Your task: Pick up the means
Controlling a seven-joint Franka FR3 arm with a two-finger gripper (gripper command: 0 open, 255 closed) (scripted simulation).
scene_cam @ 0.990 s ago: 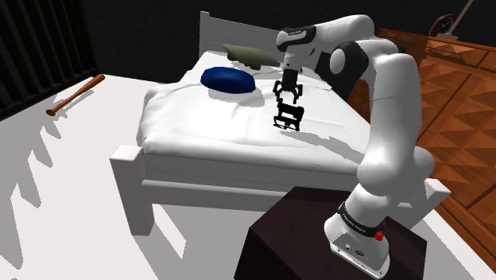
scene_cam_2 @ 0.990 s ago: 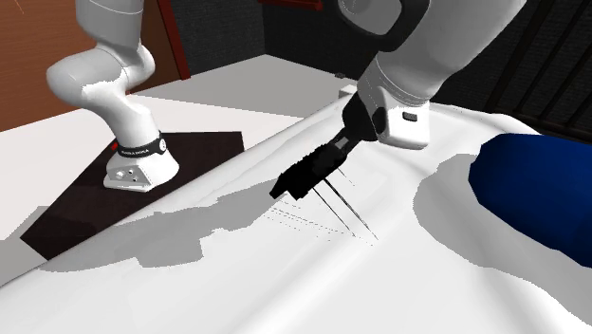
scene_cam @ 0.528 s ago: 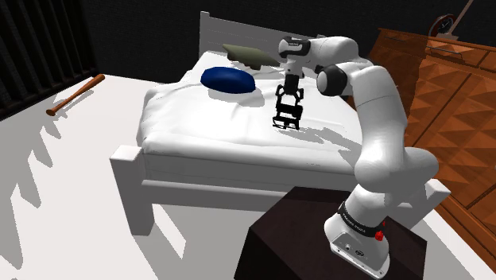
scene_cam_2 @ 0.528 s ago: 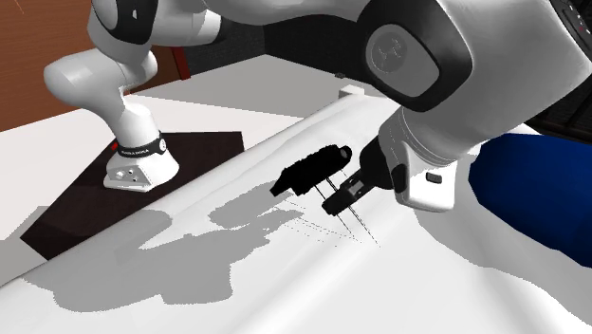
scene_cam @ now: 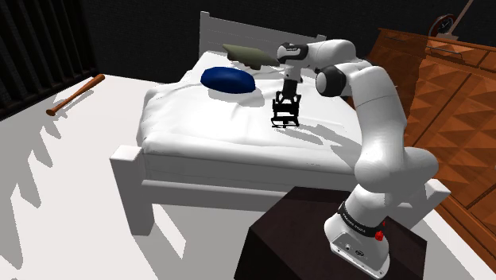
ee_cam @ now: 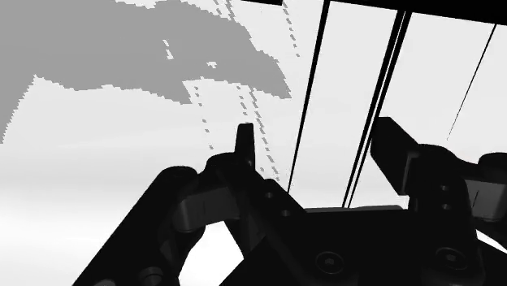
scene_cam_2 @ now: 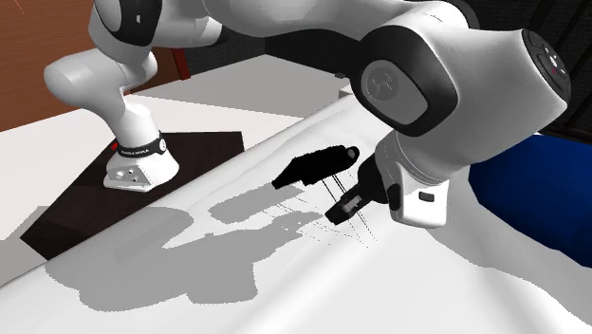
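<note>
A small black object [scene_cam: 284, 119] with a dark block top [scene_cam_2: 313, 168] and thin wire legs [ee_cam: 313, 97] stands on the white bed [scene_cam: 199, 131]. My black gripper [scene_cam: 287, 106] points down right over it in the shoulder view. In the second exterior view the gripper [scene_cam_2: 347, 205] is low beside the legs, just above the sheet. In the wrist view the two fingers of the gripper [ee_cam: 318, 150] stand apart, with the thin legs running between them. The legs pass close to one finger and leave a gap to the other. Nothing is clasped.
A blue cushion [scene_cam: 227, 79] and an olive pillow [scene_cam: 250, 54] lie near the headboard. A baseball bat [scene_cam: 75, 94] lies on the floor beyond the bed. Wooden furniture [scene_cam: 453, 95] stands at the shoulder view's right, and the dark stand [scene_cam: 302, 231] sits by the bed's foot.
The arm has swung over and lowered the gripper onto the black object. The fingers are still wide open around its thin legs.
</note>
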